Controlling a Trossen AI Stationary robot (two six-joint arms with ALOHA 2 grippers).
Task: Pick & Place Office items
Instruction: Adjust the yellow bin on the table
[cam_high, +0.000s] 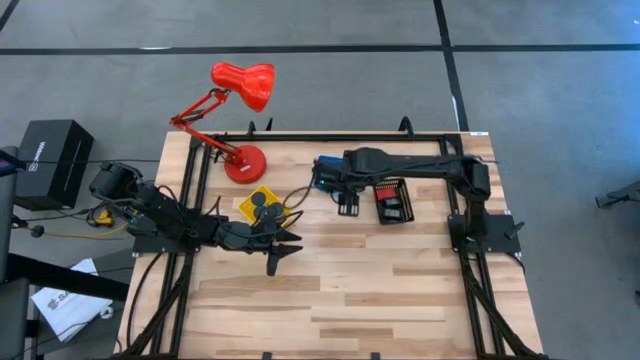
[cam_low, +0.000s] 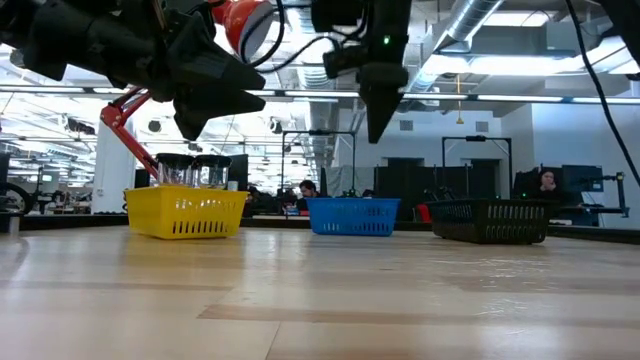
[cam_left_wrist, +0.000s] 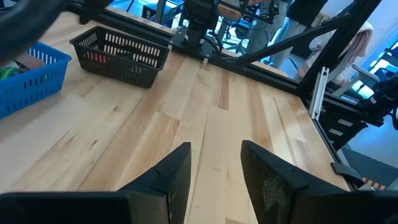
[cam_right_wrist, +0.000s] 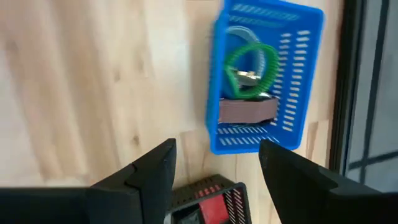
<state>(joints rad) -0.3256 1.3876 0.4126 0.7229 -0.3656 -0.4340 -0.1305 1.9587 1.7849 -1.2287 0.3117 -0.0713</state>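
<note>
Right wrist view: the right gripper (cam_right_wrist: 214, 165) is spread and empty, held above the table (cam_high: 400, 290) between the blue basket (cam_right_wrist: 305, 74) and the black basket (cam_right_wrist: 233, 199). A green coil (cam_right_wrist: 252, 62) and a brownish bar (cam_right_wrist: 247, 110) are seen in the blue basket, a red block (cam_right_wrist: 211, 208) in the black one. The left gripper (cam_high: 278, 258) is held part-open, empty, beside the yellow basket (cam_high: 248, 205) with its black rolls (cam_high: 265, 207).

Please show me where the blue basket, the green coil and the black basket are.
blue basket (cam_right_wrist: 305, 74): right wrist view, on its side wall.
green coil (cam_right_wrist: 252, 62): right wrist view, on its loop.
black basket (cam_left_wrist: 134, 50): left wrist view, on its near wall.
</note>
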